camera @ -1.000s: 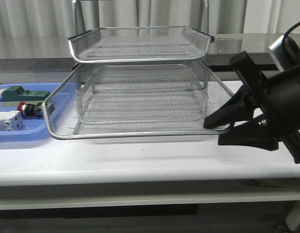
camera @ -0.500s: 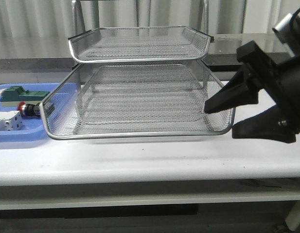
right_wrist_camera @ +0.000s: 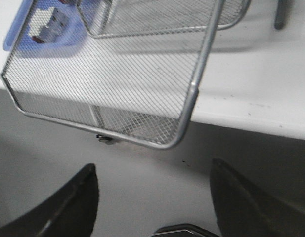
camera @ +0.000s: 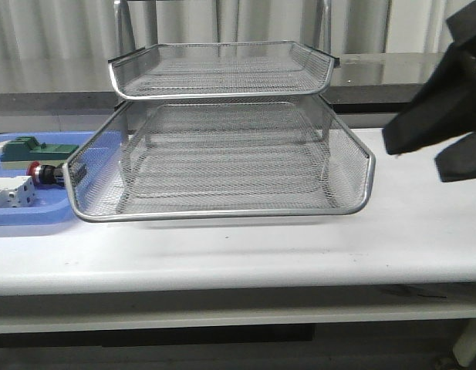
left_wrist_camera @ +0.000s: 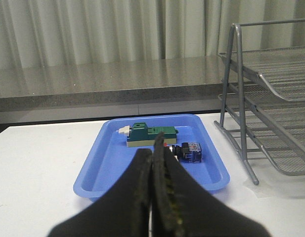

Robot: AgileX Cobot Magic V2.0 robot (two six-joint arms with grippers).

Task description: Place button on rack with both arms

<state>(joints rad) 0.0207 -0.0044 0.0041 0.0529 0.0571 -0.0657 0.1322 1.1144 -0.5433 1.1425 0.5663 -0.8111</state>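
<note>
The button (camera: 45,173) lies on its side in the blue tray (camera: 29,217) at the table's left, red head to the left. The silver wire rack (camera: 222,154) stands mid-table with its lower tray pulled out toward the front. My right gripper (camera: 416,158) is open and empty, hovering to the right of that tray's front right corner. In the right wrist view the open gripper (right_wrist_camera: 152,170) is clear of the tray's rim (right_wrist_camera: 192,94). My left gripper (left_wrist_camera: 154,143) is shut and empty, well away from the button (left_wrist_camera: 188,151), whose red head is partly hidden behind the fingers.
A green block (camera: 33,146) and white blocks (camera: 10,193) share the blue tray with the button. The rack's frame posts (left_wrist_camera: 236,98) stand right beside the blue tray (left_wrist_camera: 117,163). The table's front edge (camera: 238,277) runs close under the pulled-out tray.
My right gripper has moved right and up, away from the pulled-out tray's front right corner. The tray, the button and the blue tray have stayed in place.
</note>
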